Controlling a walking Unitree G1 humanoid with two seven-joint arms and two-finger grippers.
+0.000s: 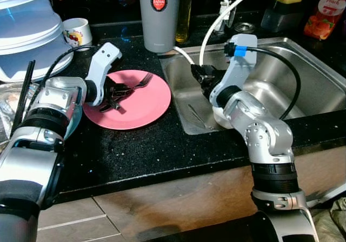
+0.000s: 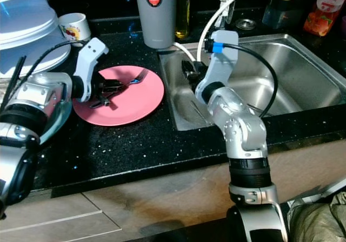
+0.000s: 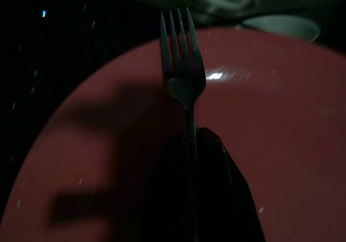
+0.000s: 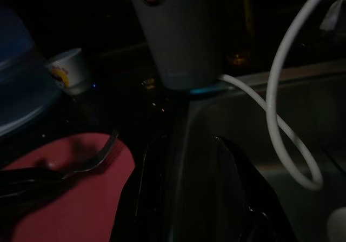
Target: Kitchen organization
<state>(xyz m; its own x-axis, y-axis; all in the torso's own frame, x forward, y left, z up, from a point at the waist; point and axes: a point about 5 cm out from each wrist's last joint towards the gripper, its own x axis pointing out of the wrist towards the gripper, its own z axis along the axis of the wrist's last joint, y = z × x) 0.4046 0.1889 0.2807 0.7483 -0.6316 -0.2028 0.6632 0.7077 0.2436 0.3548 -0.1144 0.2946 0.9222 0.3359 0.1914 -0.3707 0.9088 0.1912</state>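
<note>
A dark speckled kitchen surface [image 1: 162, 150] runs along the front, with a steel sink [image 1: 303, 64] set into its right half.

At the far left edge stand stacked translucent plastic containers [image 1: 24, 20], and beside them, toward the back, a small white cup [image 1: 77, 31] with a printed picture too small to read.

Just right of these, a pink plate [image 1: 143, 109] lies flat near the middle of the surface, close to the sink's left rim. The left gripper [image 1: 114, 96] rests over the plate, its black fingers clenched on the handle of a fork [image 1: 141, 81]; the tines point toward the back of the surface and lie on or just above the plate. The left wrist view shows the fork handle pinched between the two fingers.

Behind the plate, at the back edge, stands a tall grey tumbler [image 1: 158, 15] with a round red badge; its white lettering is too small to read.

The right gripper [image 1: 201, 74] hovers at the sink's left rim, holding nothing, its fingers parted. A white hose [image 1: 213, 23] loops nearby.

At the back right corner stands a bottle [image 1: 324, 12] with a red label whose word looks like "Peach", though not clearly.

The tidying seems to be at an early stage: the fork is grasped but not yet put away, and the plate, cup and containers are still out on the surface.
</note>
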